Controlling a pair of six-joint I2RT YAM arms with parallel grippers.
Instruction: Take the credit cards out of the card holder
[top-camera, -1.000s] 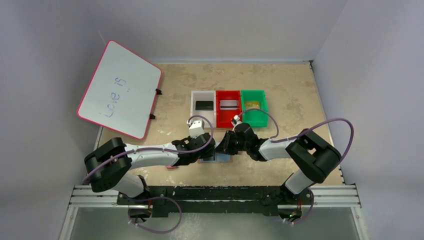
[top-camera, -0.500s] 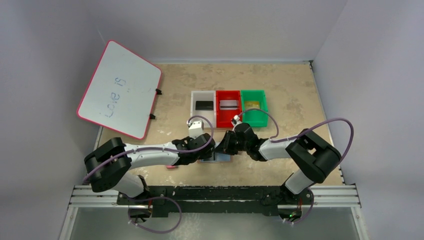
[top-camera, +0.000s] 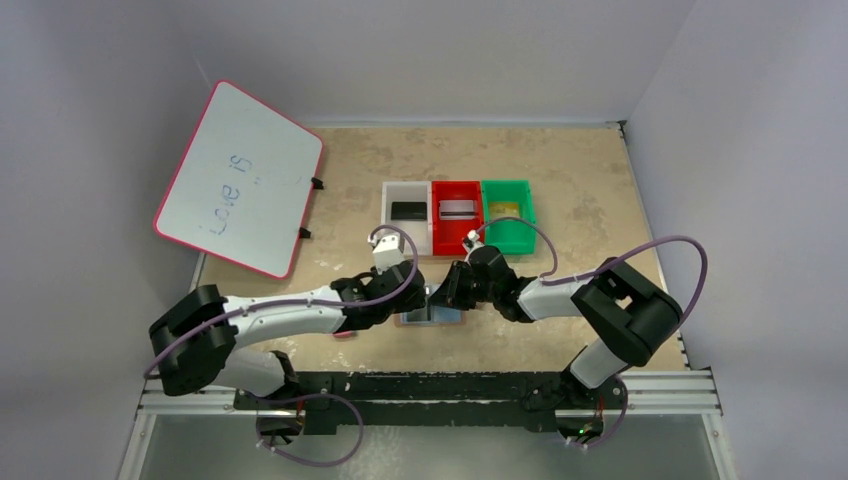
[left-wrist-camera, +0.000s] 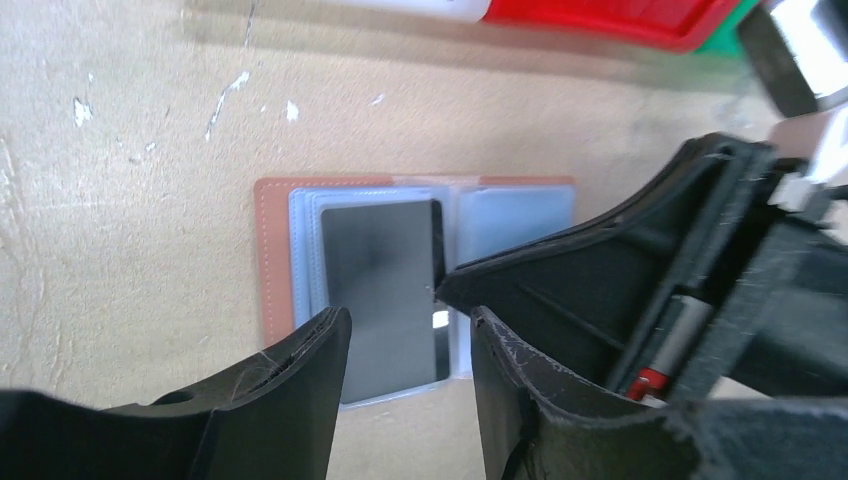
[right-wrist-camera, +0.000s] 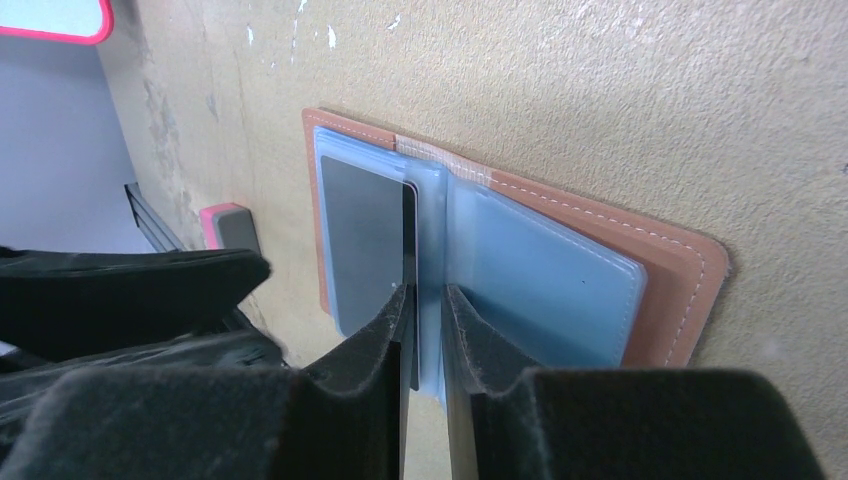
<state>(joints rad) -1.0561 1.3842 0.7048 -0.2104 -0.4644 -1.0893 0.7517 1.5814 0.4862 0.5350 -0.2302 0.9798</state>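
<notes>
Left arm has lifted slightly, left gripper (left-wrist-camera: 405, 385) half open, empty, above the card holder (right-wrist-camera: 680, 285) | holder open flat near the table's front edge | right gripper (right-wrist-camera: 425, 330) nearly closed, pinching the grey credit card's (left-wrist-camera: 380, 285) edge | extraction under way

A robot test lab: plain grey walls box in a worn counter (top-camera: 580, 170), two arms bolted to a metal rail (top-camera: 430, 392) at its near edge.
</notes>
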